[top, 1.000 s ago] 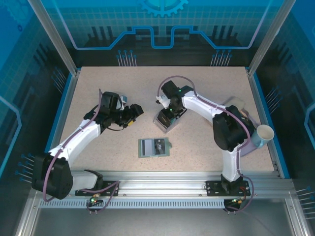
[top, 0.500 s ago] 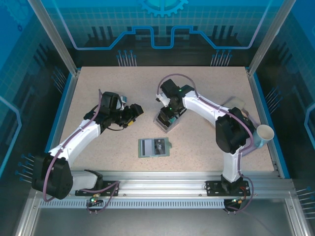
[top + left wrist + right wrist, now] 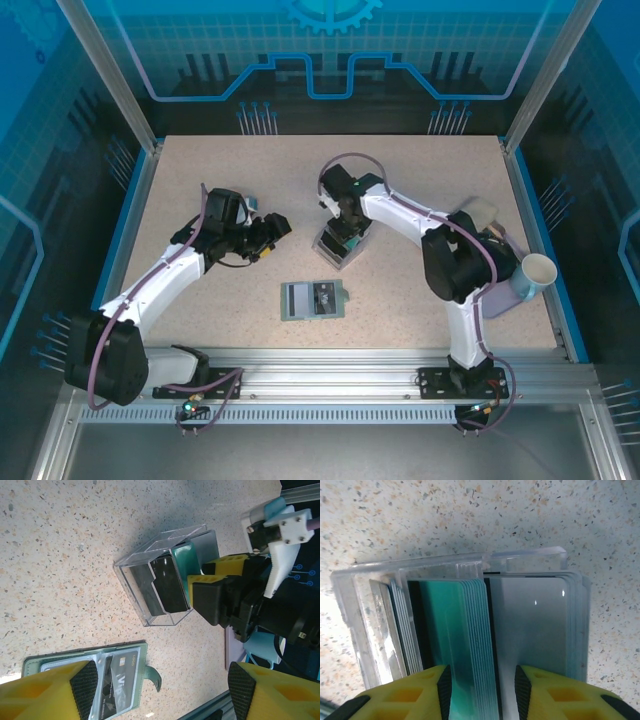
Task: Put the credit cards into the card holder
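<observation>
— Grip first: how does the right hand [image 3: 481,677] stand?
— Released, with its fingers [image 3: 437,690] parted over the top edges of the credit cards [image 3: 445,625]. Teal cards, one dark edge and part of a whitish stack [image 3: 535,625] lie in the gap. Whether the pads touch any of them I cannot tell.
— Where do those cards sit?
— Upright on edge, packed side by side in a clear box [image 3: 347,605] on the speckled desk [image 3: 200,170]. The box's walls hem them in on every side but the top.
— The left hand [image 3: 272,235]?
— Open wide and empty, hanging over bare desk to the left of the box, apart from it and pointed toward it.
— The card holder [image 3: 312,299]?
— Unfolded and flat on the desk, nearer the arm bases than the box, between the two arms. Its little tab [image 3: 152,677] sticks out toward the right arm's side. A dark card [image 3: 117,680] with pale lettering lies on its grey inside; whether it is tucked into a slot I cannot tell.
— Anything between box and holder?
— A strip of bare desk. From above, the right arm's wrist covers much of the box. A light blue cup [image 3: 538,270] stands by the desk's right edge, close to that arm's elbow and well apart from both.
</observation>
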